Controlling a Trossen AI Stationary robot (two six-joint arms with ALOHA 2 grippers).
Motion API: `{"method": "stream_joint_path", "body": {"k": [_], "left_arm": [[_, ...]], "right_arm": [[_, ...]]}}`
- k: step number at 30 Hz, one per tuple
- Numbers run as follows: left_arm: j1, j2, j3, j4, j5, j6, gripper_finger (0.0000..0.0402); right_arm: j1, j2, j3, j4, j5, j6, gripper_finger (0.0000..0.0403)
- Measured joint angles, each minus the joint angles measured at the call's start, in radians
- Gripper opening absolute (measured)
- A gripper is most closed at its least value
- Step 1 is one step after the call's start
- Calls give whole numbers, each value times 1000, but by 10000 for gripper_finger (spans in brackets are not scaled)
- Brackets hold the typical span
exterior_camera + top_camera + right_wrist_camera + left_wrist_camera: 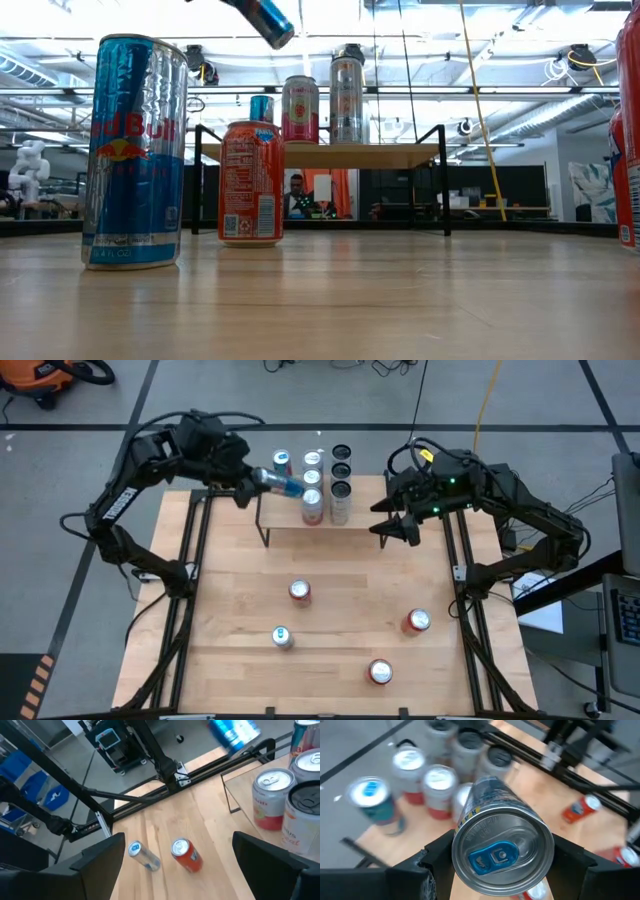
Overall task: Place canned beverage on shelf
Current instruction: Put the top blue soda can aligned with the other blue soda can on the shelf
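On the near part of the table [230, 620] four cans stand upright and well apart: a red one [380, 672] nearest the front edge, a blue-and-silver one [282, 637] to its left, another red one [417, 621] toward the right side, and a red can [299, 592] near the middle. In the low view the blue-and-silver can looms large at the left, with an orange-red can just beside it farther back. Beyond these stands the shelf [290, 532], its light wood top on thin black legs, at the far side of the table. Cans crowd its far right part: three pale ones with red bands [312, 505], three dark-topped ones [340, 488] beside them, and a blue-topped can [282, 461] at the far left of the group. The left gripper [262, 479] hangs above the shelf's far left corner, its fingers [437, 855] clamped on either side of a blue canned beverage [282, 485], which lies tilted in the air, clear of the shelf top, its blue-tabbed lid facing the wrist camera. The right gripper [392, 528] hovers just off the shelf's right end with its fingers spread wide and nothing between them. Past the table, in the low view, a person [296, 196] sits in the room behind the shelf.
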Motion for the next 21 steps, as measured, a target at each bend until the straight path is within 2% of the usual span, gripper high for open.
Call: {"method": "stream_joint_path", "body": {"k": [10, 21], "left_arm": [[158, 19, 2, -49, 3, 61, 238], [181, 125, 2, -209, 12, 204, 238]], "right_arm": [[0, 1, 0, 0, 53, -23, 348], [-2, 1, 0, -97, 77, -82, 348]]}}
